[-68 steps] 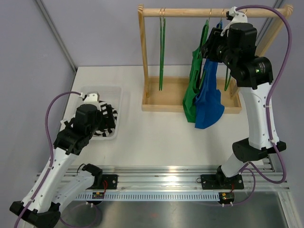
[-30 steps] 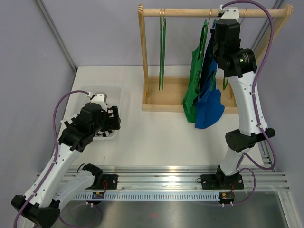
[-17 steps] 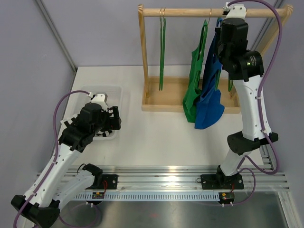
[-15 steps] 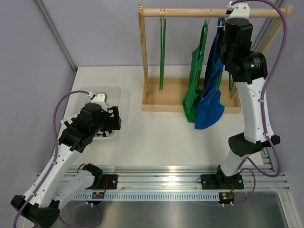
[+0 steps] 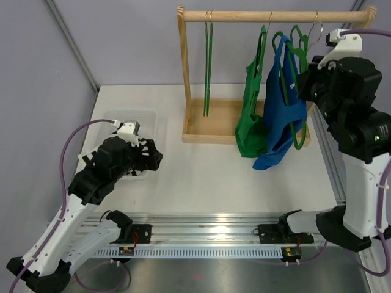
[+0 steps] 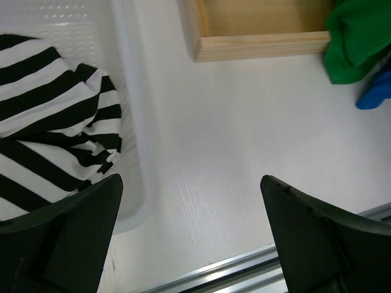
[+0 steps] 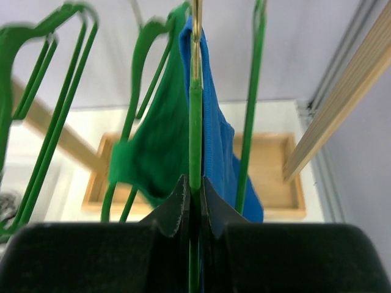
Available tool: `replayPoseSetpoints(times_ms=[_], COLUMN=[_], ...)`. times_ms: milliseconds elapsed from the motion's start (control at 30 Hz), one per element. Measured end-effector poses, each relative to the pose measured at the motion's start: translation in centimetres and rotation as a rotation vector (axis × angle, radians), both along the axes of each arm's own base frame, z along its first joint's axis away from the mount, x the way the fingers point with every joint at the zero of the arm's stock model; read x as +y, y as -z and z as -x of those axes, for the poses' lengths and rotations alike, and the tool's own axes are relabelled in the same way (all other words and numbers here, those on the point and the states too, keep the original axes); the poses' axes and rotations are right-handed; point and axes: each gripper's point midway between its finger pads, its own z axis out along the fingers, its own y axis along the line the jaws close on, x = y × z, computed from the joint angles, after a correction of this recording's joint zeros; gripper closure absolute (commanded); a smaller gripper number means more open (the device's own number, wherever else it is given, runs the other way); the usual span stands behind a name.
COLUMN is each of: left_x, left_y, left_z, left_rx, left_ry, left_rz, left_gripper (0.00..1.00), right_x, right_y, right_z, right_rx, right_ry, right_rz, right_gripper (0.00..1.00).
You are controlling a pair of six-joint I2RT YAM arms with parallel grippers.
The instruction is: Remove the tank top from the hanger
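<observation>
A blue tank top hangs on a green hanger at the right of the wooden rack's rod. The hanger's metal hook is up by the rod. My right gripper is shut on the hanger's green wire, seen edge-on in the right wrist view, with the blue tank top just behind it. My left gripper is open and empty, well above the table beside a white tray; it shows in the left wrist view.
A green tank top hangs on a second hanger left of the blue one. An empty green hanger hangs further left. The rack's wooden base is behind. The white tray holds a black-and-white striped cloth.
My right arm has swung right and toward the camera, pulling the hanger and blue tank top with it and tilting them. My left gripper has shifted slightly right.
</observation>
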Motion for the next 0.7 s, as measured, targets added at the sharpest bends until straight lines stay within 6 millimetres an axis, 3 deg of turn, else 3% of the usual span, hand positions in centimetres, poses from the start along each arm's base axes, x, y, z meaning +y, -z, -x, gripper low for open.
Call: replayPoseSetpoints(times_ms=[167,367,567,700], left_x=[-3.3,-9.4,-16.9,-20.4], left_y=[-3.6,-6.8,-9.6,-11.5], left_z=[1.0,2.9,5.4,5.0], left_rx=[-0.089,-0.166,-0.229,-0.261], left_ry=[0.113,0.3,0.453,0.454], left_rz=[0.109,0.216,0.234,0.251], left_gripper=[0.01,0.01,0.01,0.01], right_x=[0.9,0.9,1.3,2.5], right_y=[3.1,7.5,9.1,10.1], right_z=[5.6,11.9,18.5,22.0], right_rx=[0.079,0.184,0.206,0.202], right_ry=[-0.143,-0.25,-0.395,-0.526], right_rz=[-0.044,-0.072,-0.11,-0.141], right_gripper=[1.0,1.0,1.0,1.0])
